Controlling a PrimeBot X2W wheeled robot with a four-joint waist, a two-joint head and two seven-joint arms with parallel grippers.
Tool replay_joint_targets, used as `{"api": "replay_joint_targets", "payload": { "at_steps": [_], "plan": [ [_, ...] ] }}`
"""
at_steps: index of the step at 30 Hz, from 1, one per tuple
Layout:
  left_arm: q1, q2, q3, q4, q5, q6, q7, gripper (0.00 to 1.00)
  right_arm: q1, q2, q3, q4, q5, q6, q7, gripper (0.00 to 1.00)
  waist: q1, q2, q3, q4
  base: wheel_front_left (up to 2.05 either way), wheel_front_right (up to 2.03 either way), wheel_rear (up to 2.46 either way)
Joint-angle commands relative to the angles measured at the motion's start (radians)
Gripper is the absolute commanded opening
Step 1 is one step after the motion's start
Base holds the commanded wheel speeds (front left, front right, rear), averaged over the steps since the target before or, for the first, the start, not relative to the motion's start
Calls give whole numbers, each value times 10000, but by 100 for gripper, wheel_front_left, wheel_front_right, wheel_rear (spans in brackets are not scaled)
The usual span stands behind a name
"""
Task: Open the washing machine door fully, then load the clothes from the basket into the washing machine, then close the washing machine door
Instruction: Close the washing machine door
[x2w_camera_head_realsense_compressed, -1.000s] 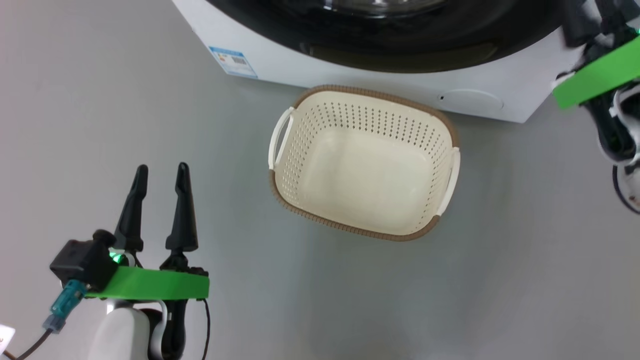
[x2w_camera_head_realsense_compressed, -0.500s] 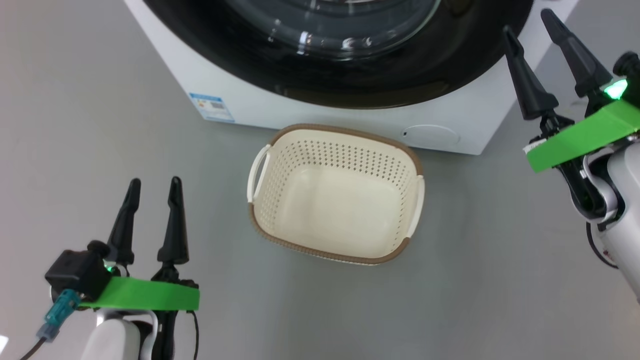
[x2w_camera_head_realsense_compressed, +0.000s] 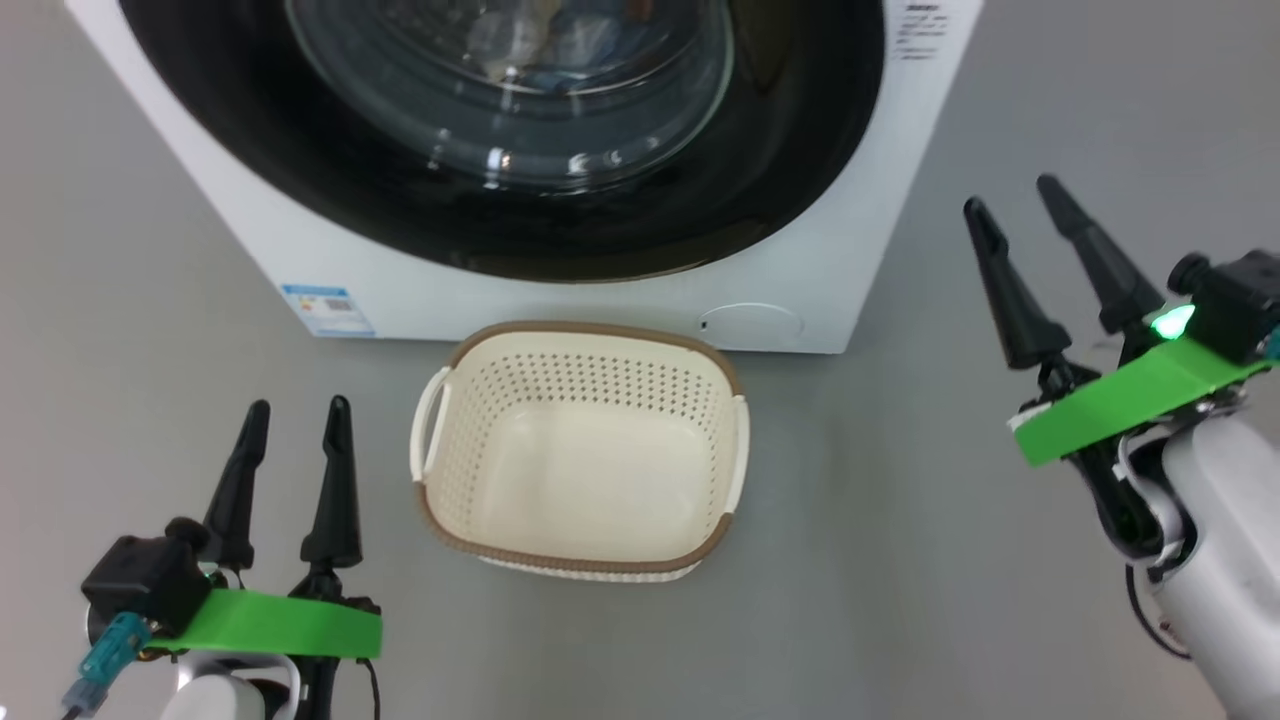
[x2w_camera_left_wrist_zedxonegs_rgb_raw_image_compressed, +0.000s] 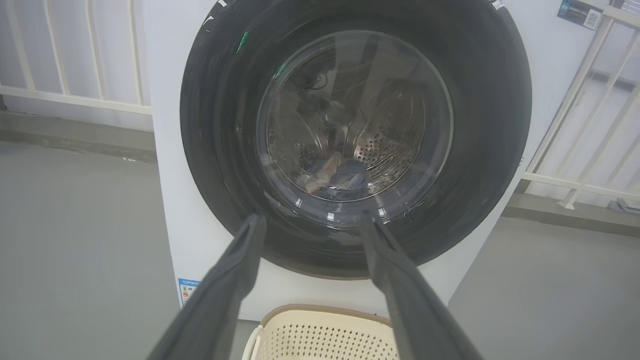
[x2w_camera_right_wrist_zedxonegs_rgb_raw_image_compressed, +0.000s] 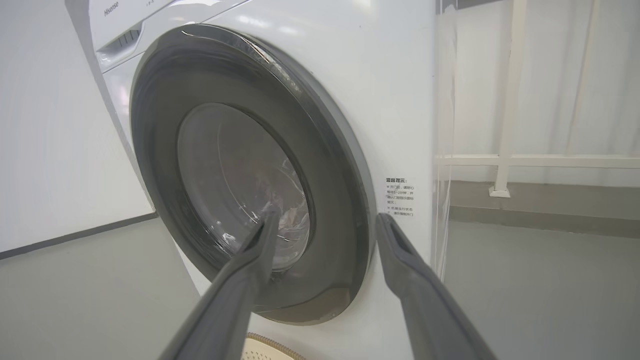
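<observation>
Big white front-loading washing machine (x2w_camera_head_realsense_compressed: 320, 270) stands on the grey floor (x2w_camera_head_realsense_compressed: 950, 560); "Hisense" wordmark (x2w_camera_right_wrist_zedxonegs_rgb_raw_image_compressed: 111, 7) readable on its top panel in the right wrist view. Large round glossy black door (x2w_camera_head_realsense_compressed: 800, 150) sits shut, flush against the front, bulging clear glass window (x2w_camera_head_realsense_compressed: 510, 90) facing the robot. Small cream-white perforated plastic basket (x2w_camera_head_realsense_compressed: 585, 330) with brown rim sits on the floor just in front of the machine, under the door; long axis runs left-right in the head view, side handles at the two short ends, open top up. Can't tell if its far rim touches the machine. Clothes (x2w_camera_left_wrist_zedxonegs_rgb_raw_image_compressed: 335, 172): blue and tan pieces bunched at the bottom of the steel drum, seen through the glass; print not resolvable. Left claw (x2w_camera_head_realsense_compressed: 298, 403) low on the robot's left, fingers spread, holding nothing, pointing toward the machine. Right claw (x2w_camera_head_realsense_compressed: 1010, 192) beside the machine's right corner, fingers spread, gripping nothing. Blue energy sticker (x2w_camera_head_realsense_compressed: 328, 310) at lower left of the front, text too small. White instruction label (x2w_camera_right_wrist_zedxonegs_rgb_raw_image_compressed: 399, 197) right of the door, black print, unreadable. Blue QR tag (x2w_camera_left_wrist_zedxonegs_rgb_raw_image_compressed: 580, 11) at the upper right corner.
</observation>
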Motion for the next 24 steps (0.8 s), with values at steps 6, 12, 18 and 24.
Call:
{"api": "replay_joint_targets", "payload": {
  "at_steps": [6,12,18,24],
  "plan": [
    [200,321,432,-170,-62,-23,-65,100,831,276,-209,-347,-127,-27,-76,100,0,0,-622,-820,0,0,0],
    [389,321,490,-160,-131,-21,-65,100,1375,383,-495,-503,-245,-27,-76,100,0,0,-813,-1135,0,0,0],
    [504,335,531,-163,-193,2,-65,100,1717,399,-679,-514,-267,-27,-76,100,0,0,-939,-1298,0,0,0],
    [586,348,543,-201,-300,21,-50,100,2024,376,-821,-488,-322,-27,-76,100,0,0,-1031,-1411,0,0,0]
  ]
}}
